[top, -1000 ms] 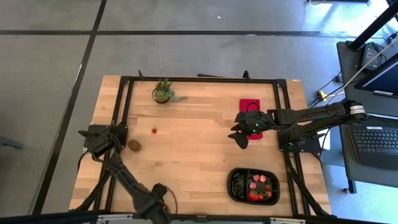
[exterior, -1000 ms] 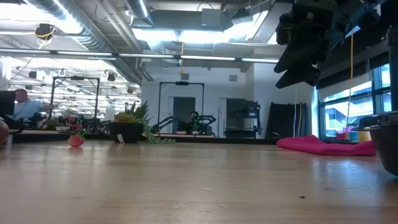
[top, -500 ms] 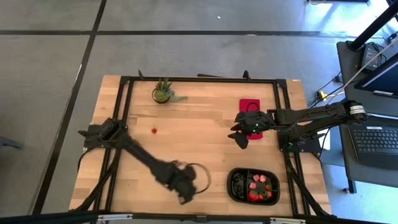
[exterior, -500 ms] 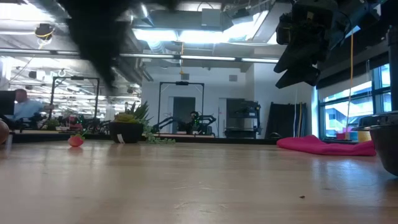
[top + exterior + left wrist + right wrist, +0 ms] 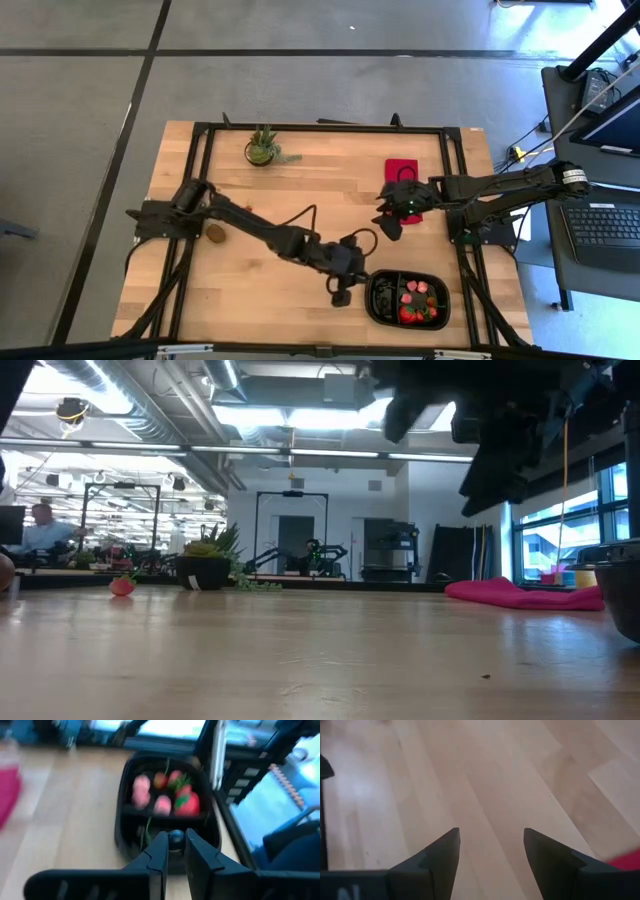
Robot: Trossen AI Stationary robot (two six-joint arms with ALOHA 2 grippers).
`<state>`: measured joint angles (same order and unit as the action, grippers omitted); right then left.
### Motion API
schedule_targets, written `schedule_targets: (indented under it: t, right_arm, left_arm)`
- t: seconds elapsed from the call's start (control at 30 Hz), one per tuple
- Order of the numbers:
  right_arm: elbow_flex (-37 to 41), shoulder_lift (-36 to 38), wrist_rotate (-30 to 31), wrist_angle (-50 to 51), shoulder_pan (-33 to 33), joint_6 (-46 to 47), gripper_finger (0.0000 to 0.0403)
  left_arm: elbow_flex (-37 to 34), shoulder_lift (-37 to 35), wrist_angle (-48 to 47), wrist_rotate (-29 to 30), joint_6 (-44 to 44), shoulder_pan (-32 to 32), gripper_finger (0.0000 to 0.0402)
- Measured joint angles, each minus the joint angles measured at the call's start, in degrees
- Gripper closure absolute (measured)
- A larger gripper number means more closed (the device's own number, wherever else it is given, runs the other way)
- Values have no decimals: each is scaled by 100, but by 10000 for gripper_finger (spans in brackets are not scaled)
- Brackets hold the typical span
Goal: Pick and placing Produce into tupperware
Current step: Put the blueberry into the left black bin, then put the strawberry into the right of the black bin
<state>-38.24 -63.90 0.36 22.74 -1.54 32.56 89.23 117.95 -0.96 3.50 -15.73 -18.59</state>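
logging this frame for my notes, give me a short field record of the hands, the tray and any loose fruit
left hand: shut on dark berry, just short of tupperware
right hand: open, empty, over bare wood near red cloth
tupperware: near right part of table; red fruit pieces in one compartment
loose fruit: kiwi and small red piece at table's left part
other: potted plant at far edge

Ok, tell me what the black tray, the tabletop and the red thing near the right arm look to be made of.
Black tray: looks like moulded plastic, smooth with a slight sheen, rounded walls and a divider.
Tabletop: pale wood, matt, with visible grain and plank seams.
Red thing: probably soft cloth; in the low view it lies rumpled, with no hard edges.
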Motion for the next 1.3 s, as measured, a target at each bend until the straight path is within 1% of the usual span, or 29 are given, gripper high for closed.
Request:
schedule_targets:
  t: [0.07,0.17,0.27,0.47,0.63,0.93,1.07,1.2,1.3]
  right_arm:
    - [0,0,3,177,4,37,181]
    - [0,0,5,321,2,170,181]
    - [0,0,4,365,2,168,181]
    - [0,0,7,395,2,149,181]
    - [0,0,7,413,2,149,181]
    - [0,0,7,413,2,162,181]
    - [0,0,7,413,2,162,181]
    - [0,0,7,411,3,162,181]
    - [0,0,7,411,2,149,181]
  left_arm:
    - [4,209,620,-205,136,61,356]
    - [5,506,1067,-486,120,129,345]
    - [-4,788,1096,-469,88,177,341]
    - [-2,1235,1650,-461,-16,207,350]
    - [-2,1329,1735,-456,-214,189,338]
    - [-2,1327,1723,-455,-196,155,291]
    - [-2,1327,1733,-491,-165,160,251]
    - [-2,1327,1840,-855,-20,197,202]
    - [-2,1263,1713,-913,-42,241,175]
